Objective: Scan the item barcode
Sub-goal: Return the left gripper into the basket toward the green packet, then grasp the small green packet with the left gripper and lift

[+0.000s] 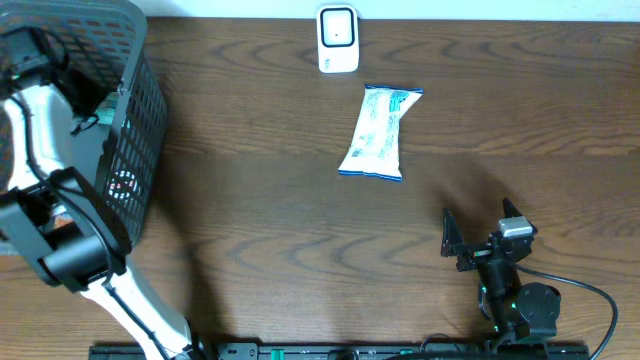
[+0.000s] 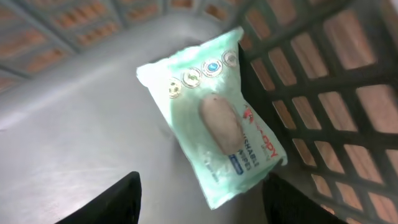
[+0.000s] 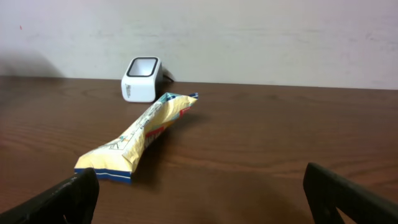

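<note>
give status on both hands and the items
Left hand open above wipes pack in basket. Right hand open, empty, facing bag and scanner. Nothing between bag and scanner.

Even room light, left wrist view blurred

Overhead sharp, evenly lit; soft arm shadows on table [image 1: 300,250], darker patch beside basket [image 1: 140,150]. Left wrist view soft and smeared, green packet [image 2: 214,118] print still readable. Right wrist view crisp mid-frame; right gripper [image 3: 200,177] fingers [image 3: 68,199] dark, defocused.
</note>
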